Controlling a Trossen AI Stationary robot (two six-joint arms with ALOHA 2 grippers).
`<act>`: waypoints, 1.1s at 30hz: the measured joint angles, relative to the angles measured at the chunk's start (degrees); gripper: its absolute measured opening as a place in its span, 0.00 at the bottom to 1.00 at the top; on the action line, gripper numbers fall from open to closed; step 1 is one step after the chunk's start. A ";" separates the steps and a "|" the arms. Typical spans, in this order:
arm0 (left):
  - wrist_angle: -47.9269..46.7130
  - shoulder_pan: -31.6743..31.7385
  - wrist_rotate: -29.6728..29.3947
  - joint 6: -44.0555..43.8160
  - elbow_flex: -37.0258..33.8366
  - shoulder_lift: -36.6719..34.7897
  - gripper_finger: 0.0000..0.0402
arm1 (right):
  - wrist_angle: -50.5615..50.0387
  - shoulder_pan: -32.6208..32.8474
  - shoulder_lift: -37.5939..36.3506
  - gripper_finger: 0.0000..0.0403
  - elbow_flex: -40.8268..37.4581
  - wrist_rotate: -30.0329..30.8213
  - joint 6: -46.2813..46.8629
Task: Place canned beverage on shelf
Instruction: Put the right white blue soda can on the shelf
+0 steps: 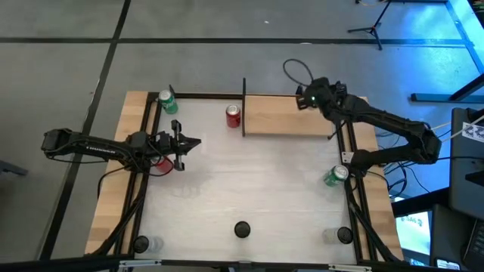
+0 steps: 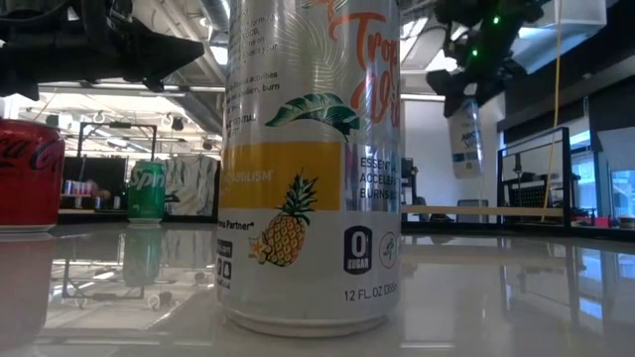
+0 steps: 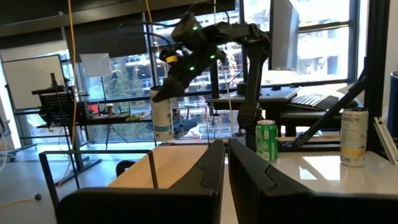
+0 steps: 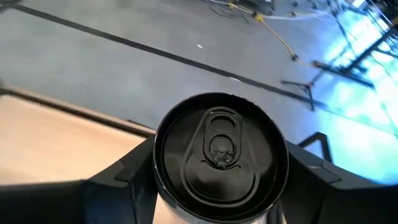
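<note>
- My right gripper [image 4: 214,186] is clamped on a black-topped can [image 4: 219,155], fingers on either side of its body just under the rim.
- In the low view that can [image 2: 464,139] hangs upright in the air, above the shelf [image 2: 496,211] and clear of the board.
- From above, my right gripper [image 1: 308,97] sits over the far edge of the shelf [image 1: 291,115], near the board's right half.
- The shelf is a pale wooden board at the table's far side, with a thin black upright [image 1: 243,106] at its left end.
- My left gripper [image 1: 191,142] is shut with nothing in it, parked over the table's left side.
- In the left wrist view its two fingers [image 3: 205,168] are pressed together.
- The surface is a glossy white tabletop [image 1: 249,189] with a wooden border and black rails along the sides.
- A red can [image 1: 233,115] stands just left of the shelf's upright; a green can [image 1: 167,101] stands at the far left corner; another green can [image 1: 336,175] stands by the right rail.
- A second red can [image 1: 161,165] lies under my left arm.
- A tall pineapple-print can [image 2: 310,159] stands right in front of the low camera.
- The room has a grey floor with dark tape lines [image 1: 227,39], glass walls, desks, a whiteboard [image 3: 34,78] and blue light at the far right.
</note>
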 joint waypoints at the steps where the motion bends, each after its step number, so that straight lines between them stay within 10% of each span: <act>1: 0.02 0.00 -0.02 0.00 0.02 -0.02 0.04 | -0.19 -1.03 0.00 0.59 -0.30 -0.02 -0.01; 33: -0.17 0.00 -0.50 0.77 0.02 0.00 0.04 | 10.57 -16.99 0.04 0.59 -8.72 -8.64 -4.14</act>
